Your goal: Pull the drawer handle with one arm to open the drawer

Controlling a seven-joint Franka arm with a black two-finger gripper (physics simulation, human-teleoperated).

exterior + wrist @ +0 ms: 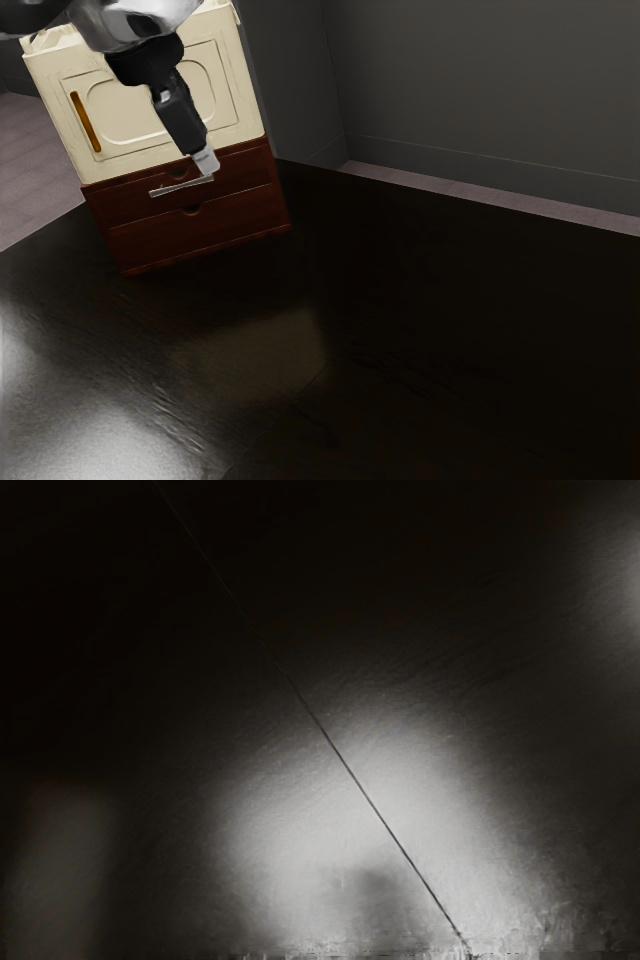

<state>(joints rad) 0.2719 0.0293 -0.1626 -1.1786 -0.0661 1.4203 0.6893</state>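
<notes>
The black two-finger gripper [206,163] was seen at the thin silver bar handle [178,187]; whether closed could not be told. Straight, level pulling was needed.

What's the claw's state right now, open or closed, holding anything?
Claw: at the silvery bar handle, by its end toward the exterior view's right; open, closed or gripping it, can't tell.

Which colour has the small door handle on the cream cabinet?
Orange-brown: the door handle shows best in the exterior view.
</notes>
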